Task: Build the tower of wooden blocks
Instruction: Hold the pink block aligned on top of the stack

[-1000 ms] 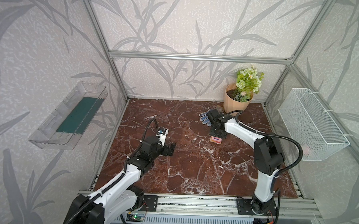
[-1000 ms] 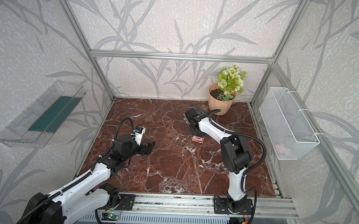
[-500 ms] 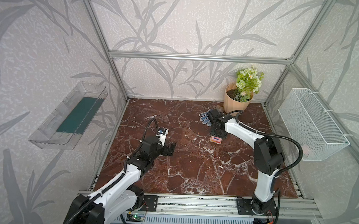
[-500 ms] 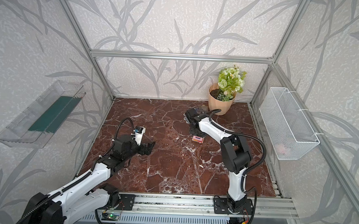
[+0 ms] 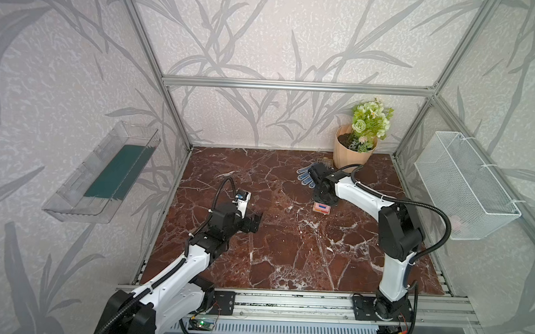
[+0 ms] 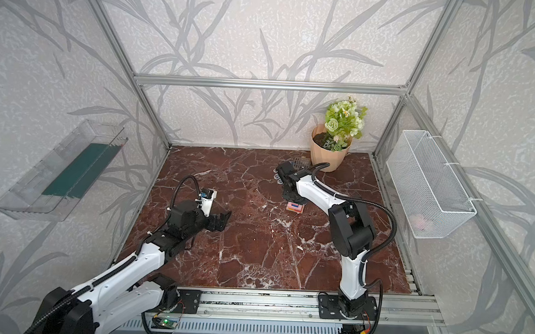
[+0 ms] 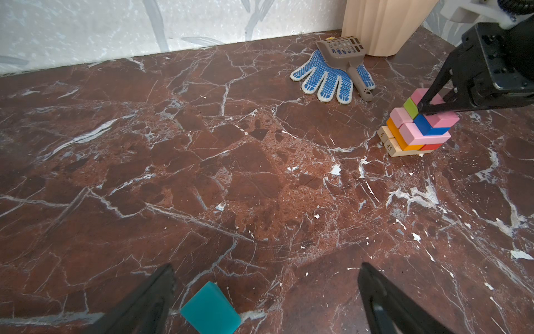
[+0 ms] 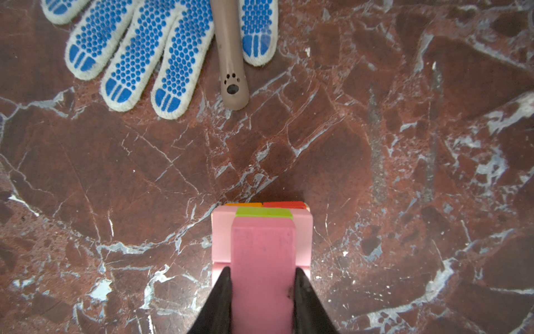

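The right claw (image 8: 263, 270) is clamping the pink block (image 8: 263, 248) by its long sides, seemingly squaring it atop the tower (image 7: 416, 136), which is standing right of the surface's (image 7: 202, 173) middle, toward the back edge. The left claw (image 7: 267, 267) is gaping wide over the teal block (image 7: 211, 311). Bare room is lying between them.

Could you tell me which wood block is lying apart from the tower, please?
The teal block: it lies alone by the open left claw, while every other block in view is stacked in the tower.
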